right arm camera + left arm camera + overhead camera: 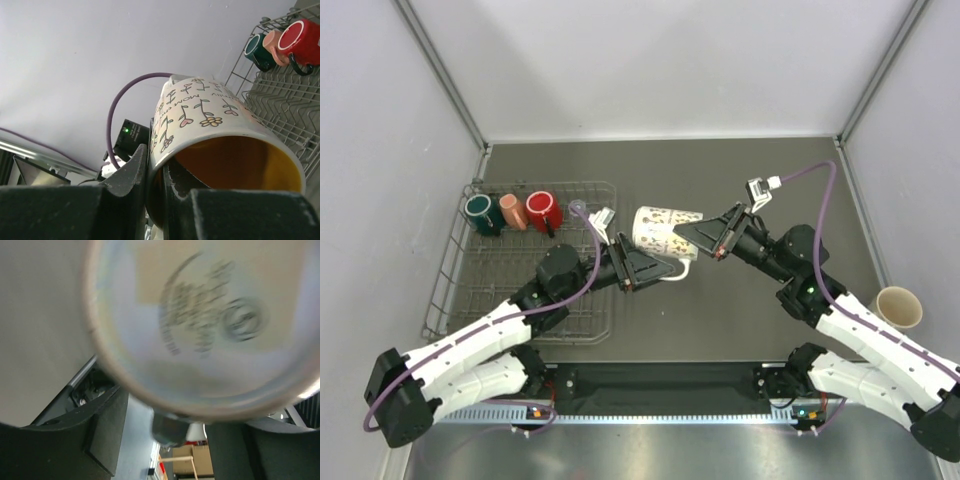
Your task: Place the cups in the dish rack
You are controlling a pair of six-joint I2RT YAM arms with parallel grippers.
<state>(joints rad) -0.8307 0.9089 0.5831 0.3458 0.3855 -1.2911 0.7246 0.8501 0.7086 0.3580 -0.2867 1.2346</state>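
My right gripper (708,240) is shut on the rim of the white mug with orange inside (665,231), one finger inside and one outside, as the right wrist view shows (156,167). The mug (210,125) has a flower print and hangs on its side above the table, its base toward the left arm. My left gripper (645,268) is open just under and beside the mug's base and handle. That base (200,315) fills the left wrist view, blurred, with the fingers (75,440) spread wide below it. The wire dish rack (470,300) holds dark green (480,212), pink (512,212) and red (544,211) mugs.
A tan handleless cup (898,307) stands on the dark table at the right, beside the right arm. The rack's three mugs sit along its far edge. Grey walls close in the table on the left, right and back.
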